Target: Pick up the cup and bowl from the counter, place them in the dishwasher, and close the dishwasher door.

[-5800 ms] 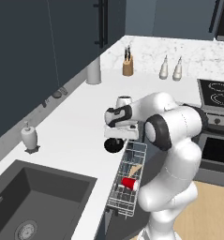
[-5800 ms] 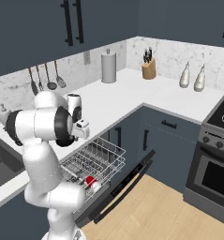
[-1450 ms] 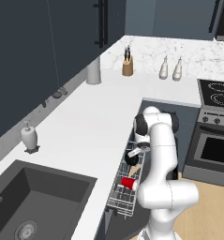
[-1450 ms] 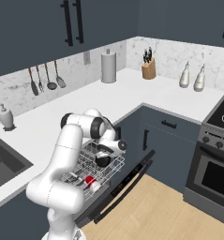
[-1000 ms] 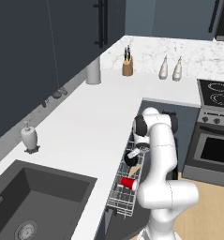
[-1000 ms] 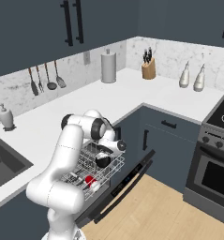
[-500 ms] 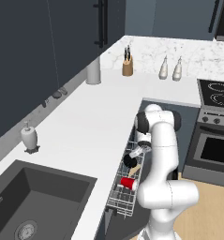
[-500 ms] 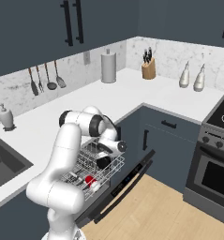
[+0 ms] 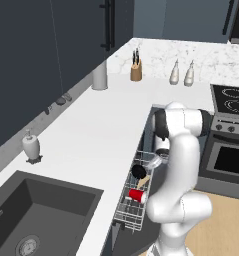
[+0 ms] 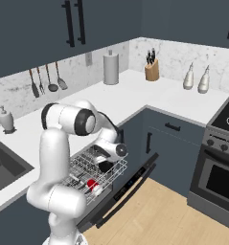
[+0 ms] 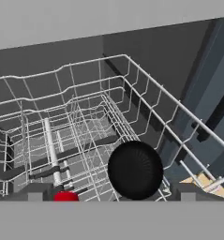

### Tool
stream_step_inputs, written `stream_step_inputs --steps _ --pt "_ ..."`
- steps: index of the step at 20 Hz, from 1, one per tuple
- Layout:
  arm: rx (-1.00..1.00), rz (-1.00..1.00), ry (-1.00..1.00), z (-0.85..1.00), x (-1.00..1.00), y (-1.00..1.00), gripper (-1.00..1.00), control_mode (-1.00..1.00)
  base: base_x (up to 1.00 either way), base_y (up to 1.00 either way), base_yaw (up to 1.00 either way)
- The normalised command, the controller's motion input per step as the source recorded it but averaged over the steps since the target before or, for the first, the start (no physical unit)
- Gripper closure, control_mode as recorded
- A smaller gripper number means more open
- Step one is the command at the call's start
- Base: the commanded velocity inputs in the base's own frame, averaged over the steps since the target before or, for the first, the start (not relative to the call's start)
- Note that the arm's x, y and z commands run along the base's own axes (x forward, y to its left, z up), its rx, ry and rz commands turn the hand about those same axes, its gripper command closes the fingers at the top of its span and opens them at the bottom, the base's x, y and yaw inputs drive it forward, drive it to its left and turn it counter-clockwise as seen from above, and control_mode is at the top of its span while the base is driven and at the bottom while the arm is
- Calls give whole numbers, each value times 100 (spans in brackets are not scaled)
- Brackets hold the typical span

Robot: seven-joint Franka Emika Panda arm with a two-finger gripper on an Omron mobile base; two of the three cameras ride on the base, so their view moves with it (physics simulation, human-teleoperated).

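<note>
The black bowl (image 11: 134, 169) lies in the dishwasher's white wire rack (image 11: 85, 108), just below my gripper (image 11: 113, 193), which is open, its dark fingertips (image 11: 38, 191) spread wide to either side. The red cup (image 11: 65, 196) lies on its side in the same rack, further along. From the left base view the bowl (image 9: 138, 171) and cup (image 9: 136, 195) sit in the pulled-out rack (image 9: 128, 212) beside the white counter (image 9: 91, 135), with the gripper (image 9: 153, 160) right above the bowl. The dishwasher door (image 10: 130, 184) hangs open under the rack (image 10: 82, 167).
A dark sink (image 9: 36, 215) and a white soap dispenser (image 9: 30, 146) are to the left. The stove (image 9: 231, 100) and oven (image 10: 216, 182) stand to the right. A knife block (image 9: 136, 70), two bottles (image 10: 195, 79) and a paper towel roll (image 10: 111, 68) line the back.
The arm brought the bowl from above the counter edge down into the rack. Over the last second the hand has lifted slightly, and the bowl stays lying in the rack.
</note>
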Motion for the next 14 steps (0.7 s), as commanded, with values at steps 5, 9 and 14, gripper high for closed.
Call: stream_step_inputs --steps 5,9,14 --pt "-8 0 5 100 -78 -48 -100 -100 0 0 0" --pt "-8 0 1 100 -75 -47 -100 -100 0 0 0" --pt "-4 0 0 70 -73 -43 -100 -100 0 0 0"
